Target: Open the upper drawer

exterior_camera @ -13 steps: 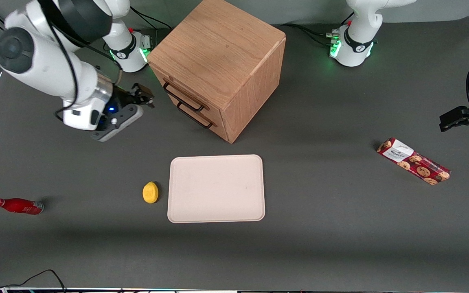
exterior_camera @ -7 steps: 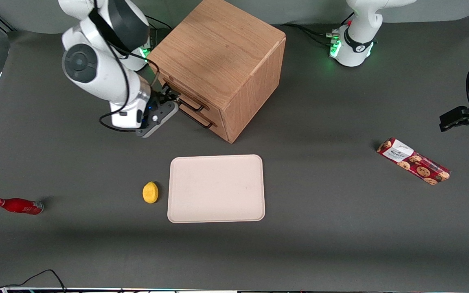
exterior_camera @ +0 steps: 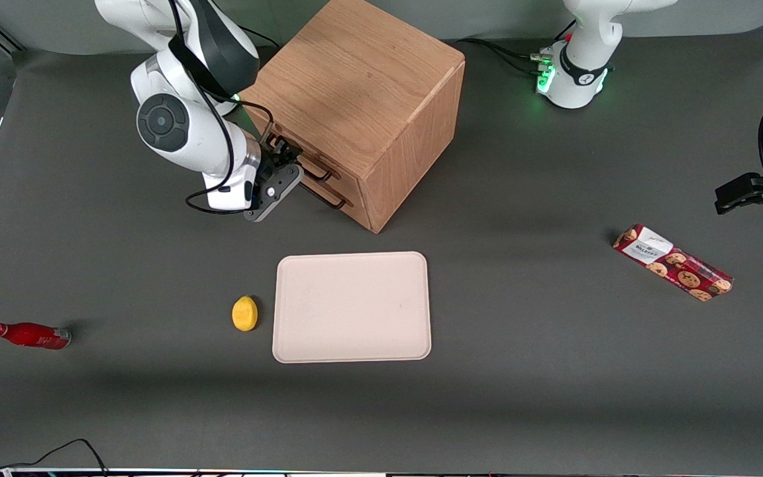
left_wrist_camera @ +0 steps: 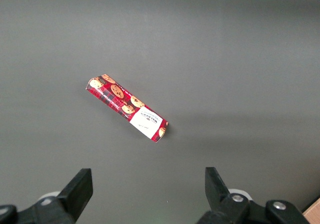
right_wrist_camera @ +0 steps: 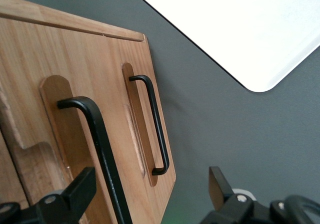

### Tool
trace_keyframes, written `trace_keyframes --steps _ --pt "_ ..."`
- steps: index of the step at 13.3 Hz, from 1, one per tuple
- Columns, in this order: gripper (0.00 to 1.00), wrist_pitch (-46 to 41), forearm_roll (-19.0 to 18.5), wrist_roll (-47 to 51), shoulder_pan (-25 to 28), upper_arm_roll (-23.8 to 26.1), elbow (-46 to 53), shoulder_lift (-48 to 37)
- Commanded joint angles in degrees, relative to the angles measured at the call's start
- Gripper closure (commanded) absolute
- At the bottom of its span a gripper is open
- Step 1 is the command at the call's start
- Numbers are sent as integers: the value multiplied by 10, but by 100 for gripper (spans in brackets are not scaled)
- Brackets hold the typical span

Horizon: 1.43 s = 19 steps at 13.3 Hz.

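Note:
The oak cube cabinet (exterior_camera: 355, 79) stands at the back of the table, both drawers shut flush. The upper drawer's thin black bar handle (exterior_camera: 317, 175) is partly hidden by my wrist; the lower drawer's handle (exterior_camera: 330, 199) sits below it. My right gripper (exterior_camera: 283, 155) is right at the upper drawer's front. In the right wrist view the gripper (right_wrist_camera: 150, 184) is open, and the upper handle (right_wrist_camera: 97, 149) runs between the fingers, close to one fingertip (right_wrist_camera: 82, 186) without being clamped. The lower handle (right_wrist_camera: 152, 124) lies beside it, nearer the table.
A cream tray (exterior_camera: 352, 306) lies in front of the cabinet, nearer the camera, and shows in the right wrist view (right_wrist_camera: 240, 28). A yellow lemon (exterior_camera: 244, 313) lies beside it. A red bottle (exterior_camera: 29, 335) lies toward the working arm's end, a cookie box (exterior_camera: 673, 262) toward the parked arm's.
My right arm has swung from the working arm's end in to the cabinet front. The gripper now straddles the upper drawer's handle. The drawers have not moved.

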Motion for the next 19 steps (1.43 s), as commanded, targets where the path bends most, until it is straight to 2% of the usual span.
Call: trace_keyframes --steps 1,9,13,19 --pt "0 22 18 -22 -3 9 -23 -9" --pt "0 39 11 -37 3 9 -43 6" --pt "0 75 4 -37 3 9 -61 14" --pt "0 83 -23 -37 2 8 -63 20"
